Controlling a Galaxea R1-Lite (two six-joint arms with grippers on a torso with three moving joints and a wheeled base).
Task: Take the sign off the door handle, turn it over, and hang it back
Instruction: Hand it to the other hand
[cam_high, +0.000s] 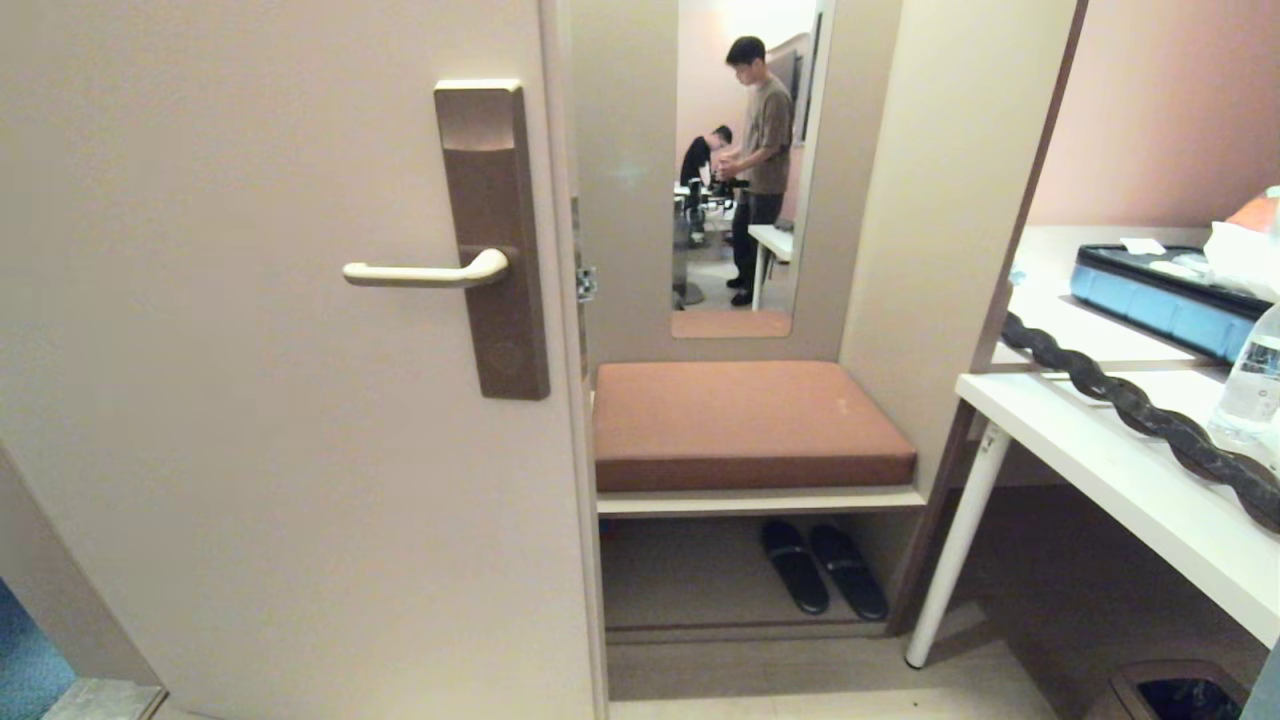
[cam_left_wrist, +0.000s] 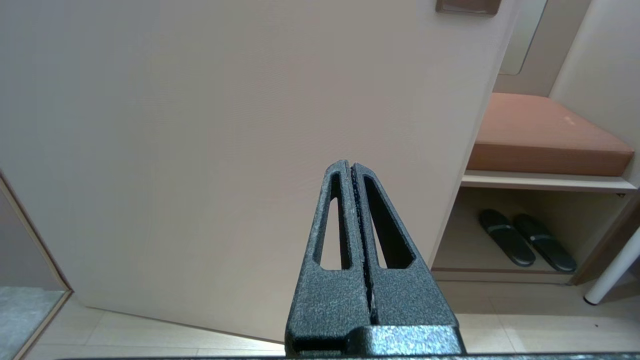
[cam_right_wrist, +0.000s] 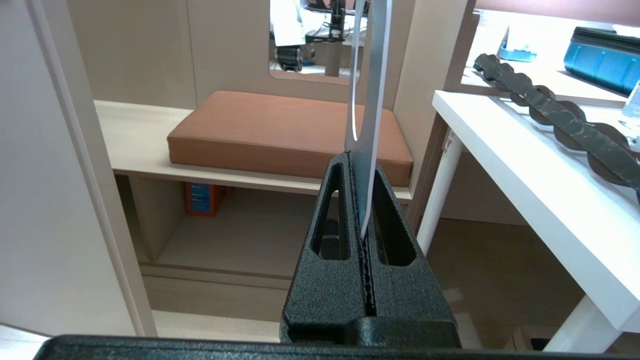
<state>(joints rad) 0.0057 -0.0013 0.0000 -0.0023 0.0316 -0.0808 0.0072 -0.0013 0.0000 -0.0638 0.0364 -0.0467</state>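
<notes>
In the right gripper (cam_right_wrist: 361, 165), jaws clamped on the sign (cam_right_wrist: 369, 90), handle (cam_high: 425, 273) bare; left gripper (cam_left_wrist: 351, 167) closed, empty; next, probably turning over and rehanging.

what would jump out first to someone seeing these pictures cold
The door handle juts bare from its bronze lock plate on the big pale door, with no sign hanging on it. The sign is instead pinched edge-on in the right tool, seen against the brown bench cushion. The left tool is shut and empty, facing the door.
</notes>
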